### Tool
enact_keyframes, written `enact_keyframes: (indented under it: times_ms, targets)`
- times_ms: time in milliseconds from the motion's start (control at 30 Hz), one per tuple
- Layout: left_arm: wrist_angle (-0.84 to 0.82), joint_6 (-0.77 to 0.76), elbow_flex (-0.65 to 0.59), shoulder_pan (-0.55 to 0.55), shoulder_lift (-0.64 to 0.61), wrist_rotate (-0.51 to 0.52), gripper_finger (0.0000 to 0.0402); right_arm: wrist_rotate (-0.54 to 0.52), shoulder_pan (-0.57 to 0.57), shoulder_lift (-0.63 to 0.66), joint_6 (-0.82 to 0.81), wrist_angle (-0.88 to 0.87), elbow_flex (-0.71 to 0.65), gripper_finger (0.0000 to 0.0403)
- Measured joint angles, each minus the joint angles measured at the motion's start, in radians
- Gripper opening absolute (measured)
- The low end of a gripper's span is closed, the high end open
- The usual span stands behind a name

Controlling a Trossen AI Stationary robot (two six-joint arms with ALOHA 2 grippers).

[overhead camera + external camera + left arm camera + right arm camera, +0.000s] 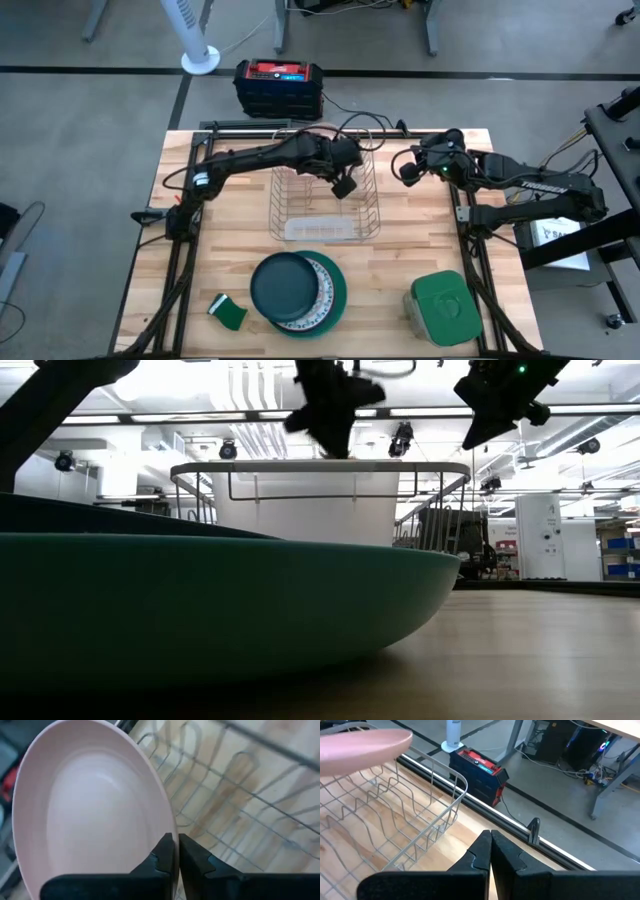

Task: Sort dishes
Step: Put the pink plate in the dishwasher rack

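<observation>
The left gripper [174,865] hangs over the wire dish rack [325,200] near the middle of the bench's far edge, its fingers pinched together on the rim of the pink plate [95,815]. The plate is held on edge above the rack's wires, tilted; from the right wrist view its rim shows as a pink band over the rack's far end.

The right gripper [491,851] waits above the far right part of the bench [420,250], just beside the rack, its fingers pressed together with nothing between them.

The other three plates sit stacked near the middle of the bench's near edge: the dark teal plate [285,283] on top, the white patterned plate [322,290] under it, and the bright green plate [338,300] at the bottom, each one showing as a crescent beyond the one above. In the low view the bright green plate fills the foreground, with the rack behind it.

A small green sponge [229,312] lies near the near left corner, and a square container with a green lid [441,305] stands near the near right corner.
</observation>
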State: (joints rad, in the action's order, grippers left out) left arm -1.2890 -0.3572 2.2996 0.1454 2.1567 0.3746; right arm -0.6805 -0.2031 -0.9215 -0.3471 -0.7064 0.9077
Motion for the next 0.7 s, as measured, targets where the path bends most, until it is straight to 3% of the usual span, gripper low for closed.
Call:
enact_keyframes:
  times_ms: [133, 267, 500, 700]
  targets:
    - [0.043, 0.175, 0.059, -0.022, -0.002, -0.076, 0.0004, 0.001, 0.000, 0.000, 0.003, -0.001, -0.022, 0.0000]
    - [0.098, 0.289, 0.041, -0.017, -0.016, -0.327, 0.0002, 0.001, 0.000, 0.002, 0.003, 0.000, -0.035, 0.0000]
    - [0.092, 0.355, 0.043, 0.014, -0.026, -0.374, 0.0001, 0.004, 0.000, 0.020, 0.001, -0.001, -0.042, 0.0000]
    - [-0.026, 0.480, 0.043, 0.070, -0.051, -0.539, 0.0001, 0.007, 0.000, 0.037, 0.000, -0.022, -0.049, 0.0000]
